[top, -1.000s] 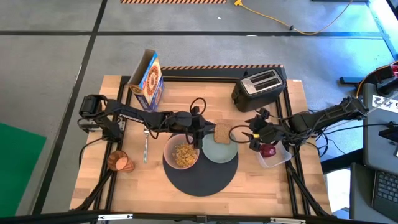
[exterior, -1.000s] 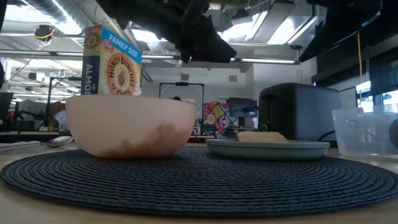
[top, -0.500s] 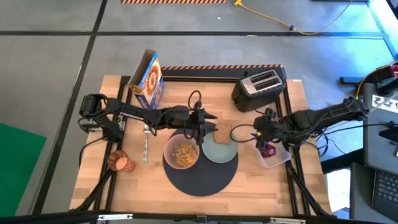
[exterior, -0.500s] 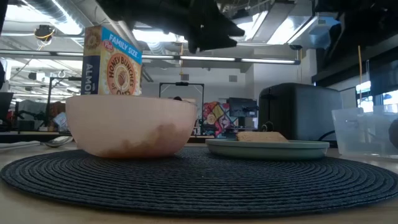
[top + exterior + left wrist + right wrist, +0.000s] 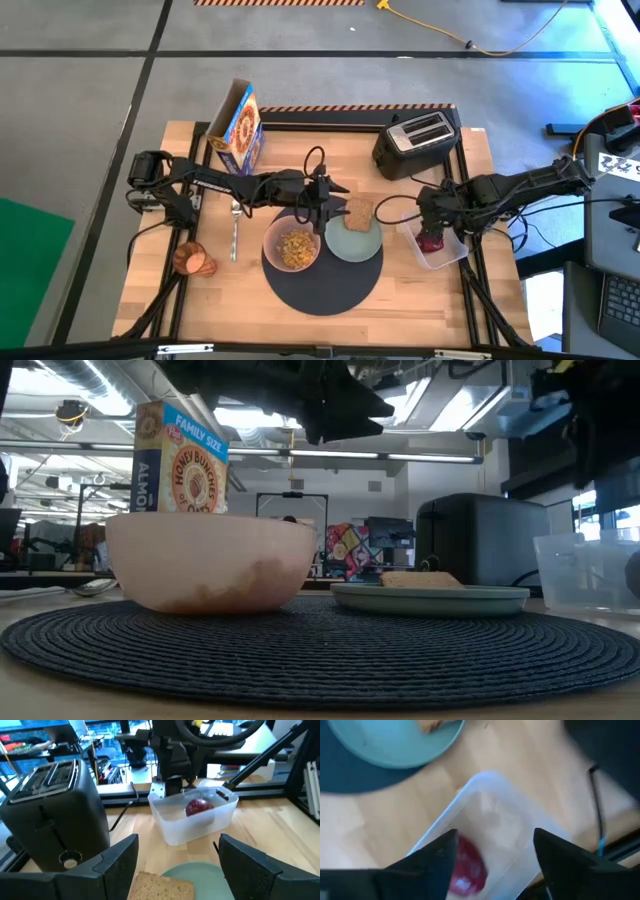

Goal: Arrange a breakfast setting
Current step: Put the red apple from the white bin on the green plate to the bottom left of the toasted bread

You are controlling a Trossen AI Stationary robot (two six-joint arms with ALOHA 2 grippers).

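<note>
From above, the left tool (image 5: 322, 203) hangs over the counter (image 5: 420, 290) just behind the pale green plate (image 5: 353, 241) with the toast slice (image 5: 358, 212), beside the translucent pink bowl (image 5: 291, 247) on the round dark grey mat (image 5: 325, 290). The left wrist view shows its fingers (image 5: 117, 862) spread apart, holding nothing. In the right wrist view, the right tool (image 5: 492, 862) is spread empty above the small red fruit (image 5: 467, 872) in a clear tub (image 5: 502, 827).

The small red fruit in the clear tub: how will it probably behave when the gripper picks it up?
The small red fruit looks round and glossy, so it may slip or roll between the fingers. It lies loose inside the clear tub, whose walls probably limit rolling. The right gripper hovers open above it; a gentle squeeze seems wise, since it may bruise.
</note>
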